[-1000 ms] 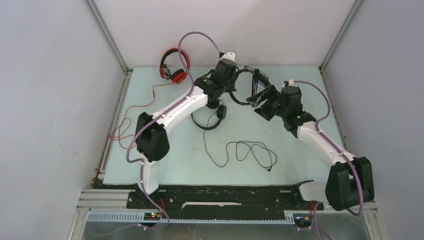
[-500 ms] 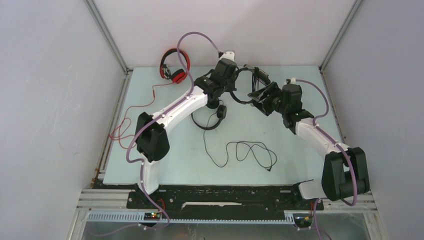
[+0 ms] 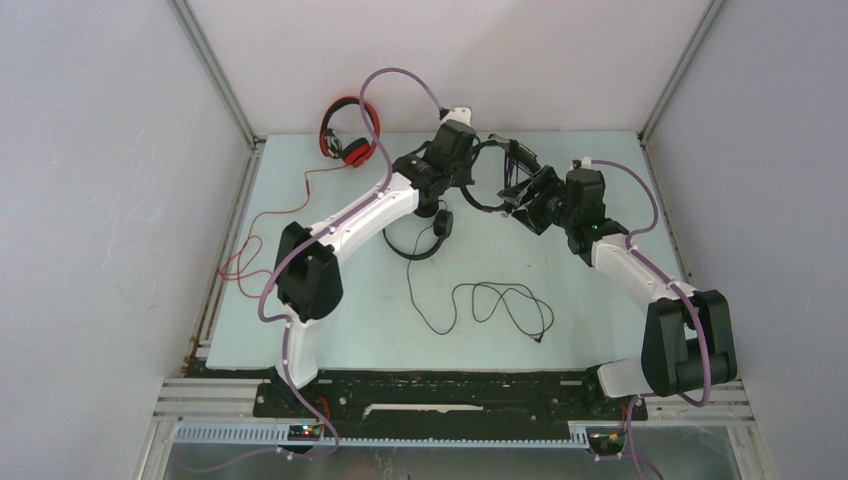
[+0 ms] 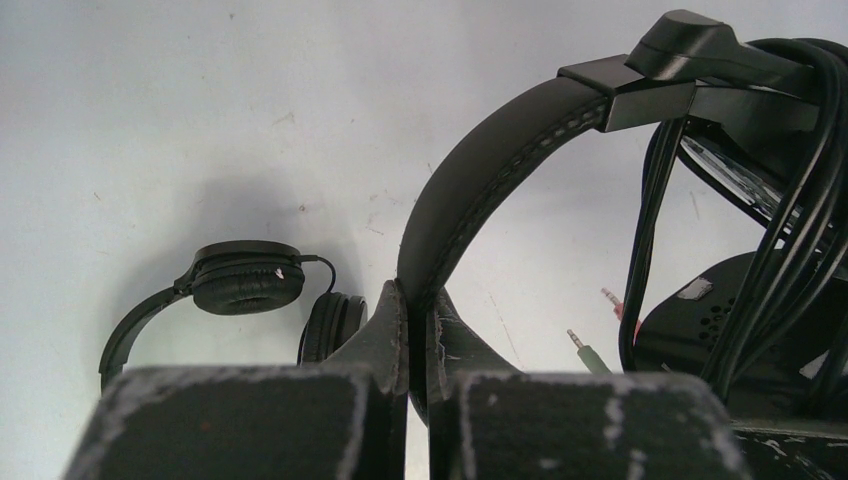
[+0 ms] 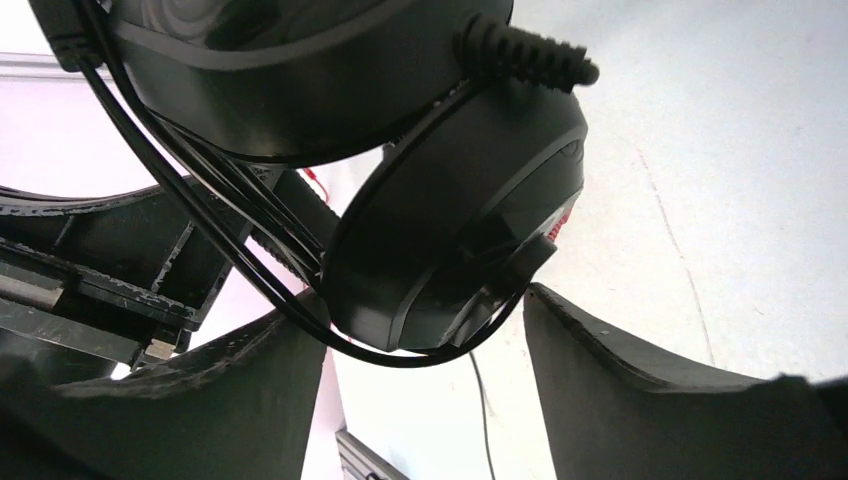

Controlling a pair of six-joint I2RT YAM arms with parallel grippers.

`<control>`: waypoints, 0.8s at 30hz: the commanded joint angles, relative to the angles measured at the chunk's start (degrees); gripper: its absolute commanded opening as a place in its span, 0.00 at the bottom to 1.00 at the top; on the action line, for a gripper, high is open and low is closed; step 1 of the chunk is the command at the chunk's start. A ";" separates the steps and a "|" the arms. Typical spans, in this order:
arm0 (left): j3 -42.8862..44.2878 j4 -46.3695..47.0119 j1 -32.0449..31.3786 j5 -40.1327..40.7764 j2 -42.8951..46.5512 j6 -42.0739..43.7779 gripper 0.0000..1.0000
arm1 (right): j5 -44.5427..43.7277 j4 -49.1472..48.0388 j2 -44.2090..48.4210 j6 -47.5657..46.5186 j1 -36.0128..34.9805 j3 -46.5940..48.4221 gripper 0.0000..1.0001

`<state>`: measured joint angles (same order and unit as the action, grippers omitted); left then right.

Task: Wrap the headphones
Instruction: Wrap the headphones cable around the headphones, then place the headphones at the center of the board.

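My left gripper (image 4: pixel 420 305) is shut on the padded headband (image 4: pixel 500 150) of a black headset (image 3: pixel 492 175) and holds it above the table at the back centre. Its black cable (image 4: pixel 790 230) is looped round the ear cups. My right gripper (image 5: pixel 425 335) is open, its fingers either side of and just under one ear cup (image 5: pixel 460 220), where a cable loop hangs. A second black headset (image 3: pixel 425 238) lies on the table with its cable (image 3: pixel 495 305) spread out loose. The red headset (image 3: pixel 350 135) lies at the back left.
The red cable (image 3: pixel 265 235) trails along the table's left edge. Two audio plugs (image 4: pixel 588 350) hang near the held headset. Grey walls close in the table on three sides. The loose black cable ends near the front centre.
My right arm has moved a little towards the back, bringing its open fingers closer under the ear cup. The left gripper keeps its hold and has barely moved.
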<state>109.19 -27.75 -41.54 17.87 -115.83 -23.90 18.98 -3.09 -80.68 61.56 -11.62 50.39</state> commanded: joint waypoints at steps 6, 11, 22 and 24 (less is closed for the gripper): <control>5.57 2.31 -0.47 1.36 0.14 0.61 0.00 | 2.22 4.30 2.93 -4.36 1.33 1.33 0.95; 6.43 2.25 -0.48 1.08 -0.36 0.27 0.00 | 4.76 3.68 3.47 -1.59 0.67 1.29 0.90; 5.03 3.62 -0.47 -0.20 0.27 -0.50 0.00 | 4.98 -0.49 3.31 2.98 -0.76 1.38 0.87; 4.31 4.07 -0.59 -0.34 0.71 -0.65 0.00 | 5.26 -1.43 2.85 3.73 -0.97 1.38 0.85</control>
<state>110.59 -28.45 -41.67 17.85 -116.97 -23.44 23.42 -0.32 -78.22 63.07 -12.32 50.39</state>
